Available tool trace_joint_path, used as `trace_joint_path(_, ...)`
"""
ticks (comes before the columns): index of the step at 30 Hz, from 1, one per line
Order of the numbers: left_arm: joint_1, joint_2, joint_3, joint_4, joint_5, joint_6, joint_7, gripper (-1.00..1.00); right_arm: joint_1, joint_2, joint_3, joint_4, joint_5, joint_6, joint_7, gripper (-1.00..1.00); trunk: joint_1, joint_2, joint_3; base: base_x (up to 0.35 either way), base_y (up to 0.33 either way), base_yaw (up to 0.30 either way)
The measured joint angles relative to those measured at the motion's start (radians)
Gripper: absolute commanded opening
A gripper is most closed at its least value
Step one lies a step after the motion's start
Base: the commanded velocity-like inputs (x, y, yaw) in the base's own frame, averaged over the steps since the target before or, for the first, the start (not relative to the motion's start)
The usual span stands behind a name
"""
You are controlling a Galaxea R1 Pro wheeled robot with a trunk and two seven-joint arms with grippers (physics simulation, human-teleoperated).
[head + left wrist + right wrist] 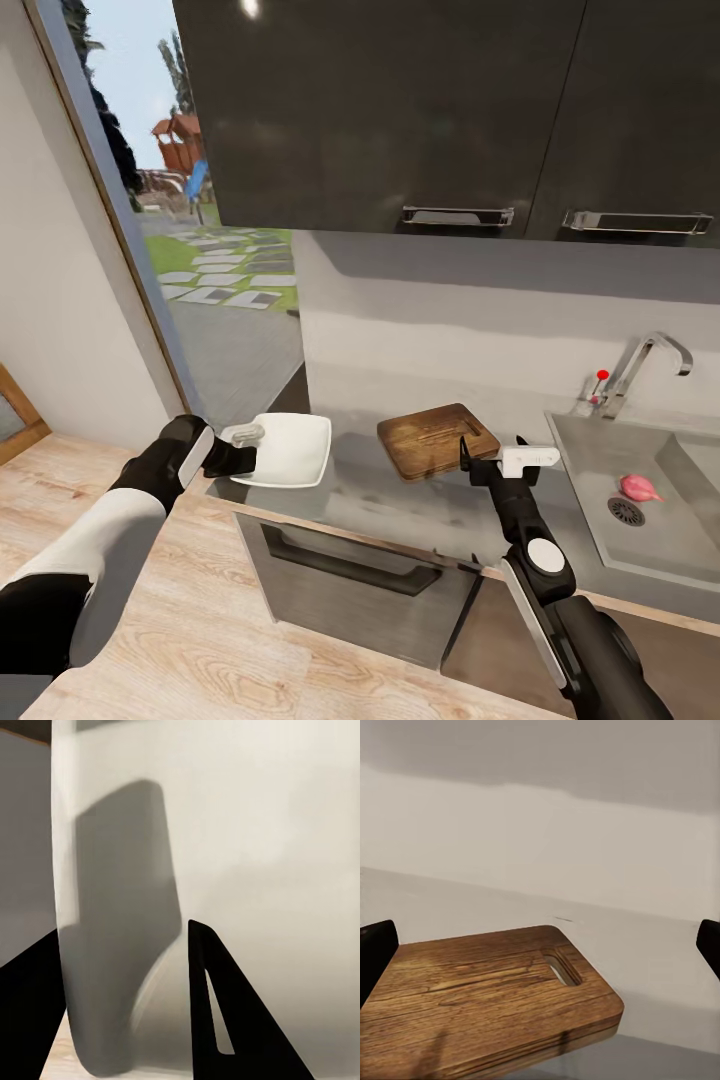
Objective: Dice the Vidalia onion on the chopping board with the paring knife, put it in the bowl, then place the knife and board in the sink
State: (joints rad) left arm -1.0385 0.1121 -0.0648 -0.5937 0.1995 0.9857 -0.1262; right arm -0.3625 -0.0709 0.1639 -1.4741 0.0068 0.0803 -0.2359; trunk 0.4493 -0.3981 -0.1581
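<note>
The white bowl [290,447] sits at the left end of the grey countertop [400,495], and my left gripper [243,452] is shut on its left rim. In the left wrist view the bowl's wall [120,945] fills the gap between the dark fingers [240,1020]. The brown chopping board [437,440] lies mid-counter, slot handle toward the sink. My right gripper [490,452] hovers open just at its right front corner, and the board [472,982] lies ahead of its spread fingers [375,952]. The pinkish onion [640,488] rests in the sink [600,440] beside the drain. The paring knife is out of view.
A chrome tap [645,365] with a red dot stands behind the sink. Dark upper cabinets [400,110] hang overhead. A grey drawer front [350,570] is under the counter. A tall window [190,230] lies left, with wooden floor [220,640] below.
</note>
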Motion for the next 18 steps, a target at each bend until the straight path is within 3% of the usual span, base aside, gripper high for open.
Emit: trace_joint_path(18,0.000,-0.006,-0.002,-0.021,-0.002,-0.001,0.000,-1.00,0.000,0.000,0.003,0.000,0.000,0.000,0.000,1.00,0.000,-0.001,-0.012,0.000,0.000,0.000)
